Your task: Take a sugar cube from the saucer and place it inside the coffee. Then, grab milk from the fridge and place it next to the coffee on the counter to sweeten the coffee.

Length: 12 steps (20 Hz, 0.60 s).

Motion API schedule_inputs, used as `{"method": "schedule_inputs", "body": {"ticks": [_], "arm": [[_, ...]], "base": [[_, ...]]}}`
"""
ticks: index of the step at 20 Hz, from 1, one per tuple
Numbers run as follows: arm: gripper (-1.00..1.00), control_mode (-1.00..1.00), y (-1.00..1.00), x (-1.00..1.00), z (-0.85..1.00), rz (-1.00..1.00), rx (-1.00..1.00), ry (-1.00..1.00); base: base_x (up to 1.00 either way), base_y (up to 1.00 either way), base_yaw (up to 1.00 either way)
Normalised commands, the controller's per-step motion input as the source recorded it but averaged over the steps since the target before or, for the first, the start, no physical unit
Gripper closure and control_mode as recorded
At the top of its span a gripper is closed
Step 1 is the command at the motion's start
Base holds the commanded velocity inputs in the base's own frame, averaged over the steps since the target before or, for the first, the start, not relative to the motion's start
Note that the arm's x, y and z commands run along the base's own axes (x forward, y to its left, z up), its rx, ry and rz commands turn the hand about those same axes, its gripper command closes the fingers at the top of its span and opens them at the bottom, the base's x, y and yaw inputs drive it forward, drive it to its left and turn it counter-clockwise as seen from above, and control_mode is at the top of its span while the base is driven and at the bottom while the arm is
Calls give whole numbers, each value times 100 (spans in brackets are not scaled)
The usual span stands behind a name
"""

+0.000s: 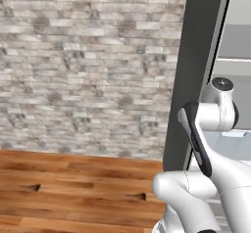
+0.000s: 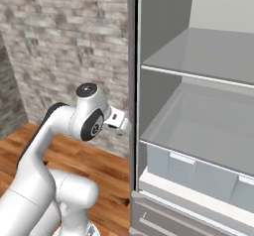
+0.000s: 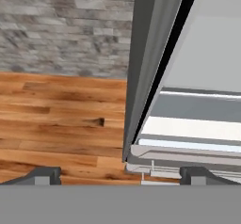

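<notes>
fridge (image 2: 163, 81) stands open with pale shelves (image 2: 208, 56) bare, gripper (image 3: 120, 176) spread wide, holding nothing.

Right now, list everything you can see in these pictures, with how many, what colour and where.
fridge: one, silver-grey, standing open on the right, its edge next to the wall.
shelves: two, pale grey, inside the fridge, nothing seen on them.
drawers: two partly seen, pale translucent, below the lower shelf.
brick wall: one, grey and beige, left of the fridge.
floor: one, brown wood planks, below the wall.
arm: one, white with dark joints, in front of the fridge edge.
gripper: one, dark fingertips spread wide, open, pointing at the fridge's lower edge.
</notes>
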Motion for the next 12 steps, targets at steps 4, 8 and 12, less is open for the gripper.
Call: {"method": "schedule_inputs", "body": {"ticks": [4, 8, 12], "arm": [[-100, 100, 0, 0, 0, 0, 0, 0], [-100, 100, 0, 0, 0, 0, 0, 0], [-100, 100, 0, 0, 0, 0, 0, 0]], "base": [[-22, 0, 0], [-55, -3, -1], [-9, -41, -13]]}}
